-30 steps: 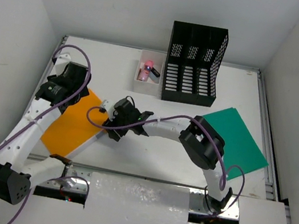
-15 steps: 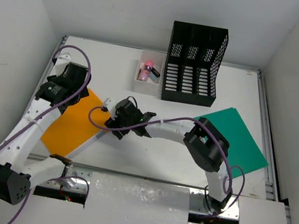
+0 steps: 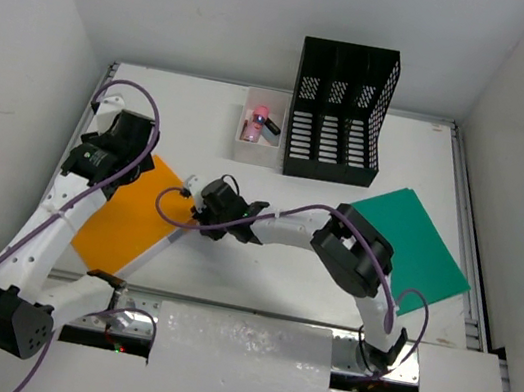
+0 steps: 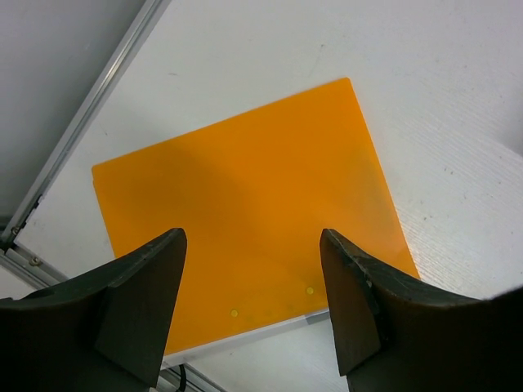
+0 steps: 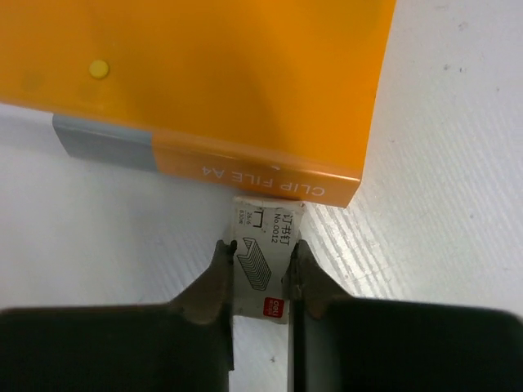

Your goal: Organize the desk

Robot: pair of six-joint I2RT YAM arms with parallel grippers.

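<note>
On the white desk (image 3: 258, 277) an orange clip file (image 3: 131, 219) lies flat at the left. A small white staple box (image 5: 263, 257) rests on the desk, its far end touching the file's spine (image 5: 245, 175). My right gripper (image 5: 260, 253) is shut on that box, one finger against each long side; in the top view it (image 3: 201, 208) sits at the file's right corner and covers the box. My left gripper (image 4: 253, 241) hovers open above the orange file (image 4: 245, 196), nothing between its fingers; from above it (image 3: 112, 154) is over the file's far left part.
A green folder (image 3: 411, 245) lies flat at the right. A black three-slot file rack (image 3: 339, 113) stands at the back. Beside it sits a small white open box (image 3: 272, 153) holding a pink item (image 3: 254, 119) and a dark one. Metal rails (image 3: 464, 232) line the desk.
The right gripper's jaws have come together on the staple box at the file's corner. The left arm has not moved.
</note>
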